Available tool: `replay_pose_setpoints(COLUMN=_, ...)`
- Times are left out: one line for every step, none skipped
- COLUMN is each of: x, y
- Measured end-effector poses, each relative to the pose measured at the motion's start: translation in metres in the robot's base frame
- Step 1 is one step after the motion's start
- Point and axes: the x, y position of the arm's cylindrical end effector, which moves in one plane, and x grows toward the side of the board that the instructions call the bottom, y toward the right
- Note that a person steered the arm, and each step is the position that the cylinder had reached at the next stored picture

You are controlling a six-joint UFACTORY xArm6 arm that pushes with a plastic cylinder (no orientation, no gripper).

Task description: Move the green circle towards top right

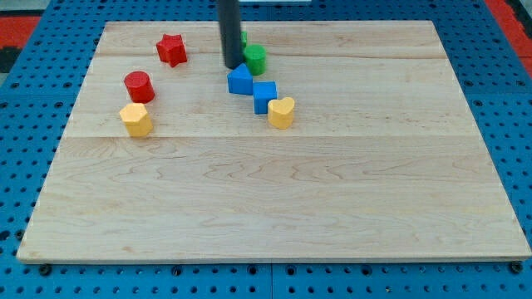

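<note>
The green circle stands near the top middle of the wooden board. My tip is at the end of the dark rod, just left of the green circle and close to touching it. A second green block is mostly hidden behind the rod, above the circle. A blue block sits just below my tip.
A blue cube and a yellow heart lie below right of the blue block. A red star, a red cylinder and a yellow hexagon lie at the view's left.
</note>
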Motion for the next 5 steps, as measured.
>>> replay_pose_setpoints(x=-0.017, y=0.04)
replay_pose_setpoints(x=-0.028, y=0.071)
replay_pose_setpoints(x=-0.023, y=0.051)
replay_pose_setpoints(x=-0.014, y=0.091)
replay_pose_setpoints(x=-0.015, y=0.132)
